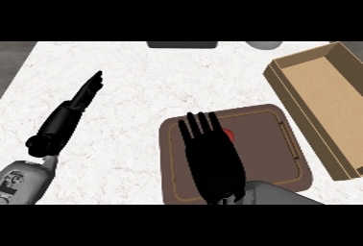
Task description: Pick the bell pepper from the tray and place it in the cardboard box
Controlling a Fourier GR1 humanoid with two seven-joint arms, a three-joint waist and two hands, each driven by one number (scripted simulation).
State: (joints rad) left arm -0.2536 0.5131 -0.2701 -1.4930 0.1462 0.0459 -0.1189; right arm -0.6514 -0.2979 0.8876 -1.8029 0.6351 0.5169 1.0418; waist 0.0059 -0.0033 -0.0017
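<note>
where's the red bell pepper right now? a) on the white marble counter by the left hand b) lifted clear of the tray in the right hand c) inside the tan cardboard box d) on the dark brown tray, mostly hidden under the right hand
d: only a small patch of the red bell pepper shows on the dark brown tray, beside the straight fingers of the black right hand above it; the tan cardboard box holds nothing visible.

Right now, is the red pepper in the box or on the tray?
On the tray. The bell pepper peeks out beside the right hand; the cardboard box shows nothing inside.
</note>
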